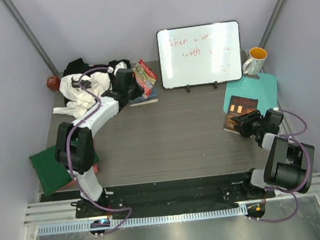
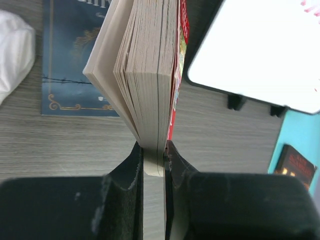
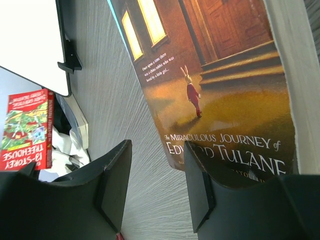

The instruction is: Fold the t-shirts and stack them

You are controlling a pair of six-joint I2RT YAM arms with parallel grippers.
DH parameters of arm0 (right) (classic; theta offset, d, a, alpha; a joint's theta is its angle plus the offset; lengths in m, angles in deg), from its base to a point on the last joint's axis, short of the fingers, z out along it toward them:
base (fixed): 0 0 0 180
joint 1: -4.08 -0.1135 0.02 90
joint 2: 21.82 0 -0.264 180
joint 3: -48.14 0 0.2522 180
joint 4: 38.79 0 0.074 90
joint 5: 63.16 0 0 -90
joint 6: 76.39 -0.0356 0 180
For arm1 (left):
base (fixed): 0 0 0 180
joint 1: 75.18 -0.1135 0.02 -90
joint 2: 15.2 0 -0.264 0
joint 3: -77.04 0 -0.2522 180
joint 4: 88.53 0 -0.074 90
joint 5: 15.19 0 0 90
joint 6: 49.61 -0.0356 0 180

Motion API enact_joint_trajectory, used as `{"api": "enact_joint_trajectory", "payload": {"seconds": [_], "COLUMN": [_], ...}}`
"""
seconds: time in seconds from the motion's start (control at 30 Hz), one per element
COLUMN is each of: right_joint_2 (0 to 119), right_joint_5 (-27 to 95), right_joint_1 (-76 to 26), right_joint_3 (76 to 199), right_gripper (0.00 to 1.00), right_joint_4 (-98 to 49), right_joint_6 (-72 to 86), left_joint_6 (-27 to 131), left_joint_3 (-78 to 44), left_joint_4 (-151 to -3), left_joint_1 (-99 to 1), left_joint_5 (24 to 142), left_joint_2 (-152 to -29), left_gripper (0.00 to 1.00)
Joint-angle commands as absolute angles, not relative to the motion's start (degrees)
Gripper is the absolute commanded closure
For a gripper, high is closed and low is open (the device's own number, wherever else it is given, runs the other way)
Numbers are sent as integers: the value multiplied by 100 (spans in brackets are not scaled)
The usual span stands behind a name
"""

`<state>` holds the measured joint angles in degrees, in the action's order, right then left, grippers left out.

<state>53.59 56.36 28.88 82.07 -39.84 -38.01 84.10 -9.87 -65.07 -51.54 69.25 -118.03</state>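
Dark grey wood-grain table (image 1: pixel 173 136), pale lilac-grey walls on three sides, metal rail at the near edge. Whiteboard (image 1: pixel 199 54) stands on small feet at the back centre; its red handwriting is mostly unreadable, with "When" and "with" just legible. Right of the whiteboard: white mug (image 1: pixel 254 63) with orange inside, and a teal mat (image 1: pixel 265 90) in front of the mug. A brown-covered book (image 1: pixel 239 109) lies on the mat's near-left corner, below the whiteboard's right end; the cover reads "The Miraculous Journey of Edward Tulane" with a small rabbit figure. Right gripper (image 1: pixel 238 122) is at that book's near edge, fingers half open, the book's corner and table showing in the gap. Just left of the whiteboard, the left gripper (image 2: pixel 154 150) is clamped on the lower edge of a red book (image 1: pixel 144 76), held upright on edge; the cover reads "13-Storey Treehouse". Under it lies a dark blue book (image 1: pixel 145 98) with gilt ornament, title cut off. T-shirts: white t-shirt (image 1: pixel 81 96) and black t-shirt (image 1: pixel 75 67) are heaped unfolded far left of the whiteboard at the back corner, under the left arm. Dark green t-shirt (image 1: pixel 46 165) lies folded far left of and well in front of the whiteboard, a sliver of salmon pink t-shirt (image 1: pixel 95 169) beneath it.
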Motion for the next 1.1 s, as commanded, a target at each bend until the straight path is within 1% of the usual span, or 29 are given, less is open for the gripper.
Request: {"api": "enact_joint_trajectory", "payload": {"seconds": [0.0, 0.23, 0.5, 0.67, 0.83, 1.07], "right_joint_2": [5455, 5411, 5297, 5253, 5297, 5393], "right_joint_5": [5725, 5839, 5910, 5954, 5919, 5919], "right_joint_1": [2851, 2851, 2851, 2851, 2851, 2851], "right_joint_3": [8388, 8554, 8590, 8660, 8643, 8511], "right_gripper": [48, 49, 49, 49, 49, 49], "right_joint_4": [-3804, -3505, -3286, -3030, -3048, -3197], "right_joint_6": [-3632, -3491, -3438, -3297, -3289, -3315], "left_joint_6": [8864, 9733, 10139, 10394, 10245, 10174], "left_joint_3": [-1140, -1546, -1476, -1195, -783, -395], "left_joint_4": [-7142, -7424, -7415, -7442, -7442, -7442], "left_joint_1": [-5268, -5259, -5136, -5109, -5057, -4969], "left_joint_5": [6330, 5715, 4906, 5020, 5257, 5433], "left_joint_2": [-11865, -12023, -12304, -12717, -13068, -13262], "left_gripper": [100, 100, 100, 100, 100, 100]}}
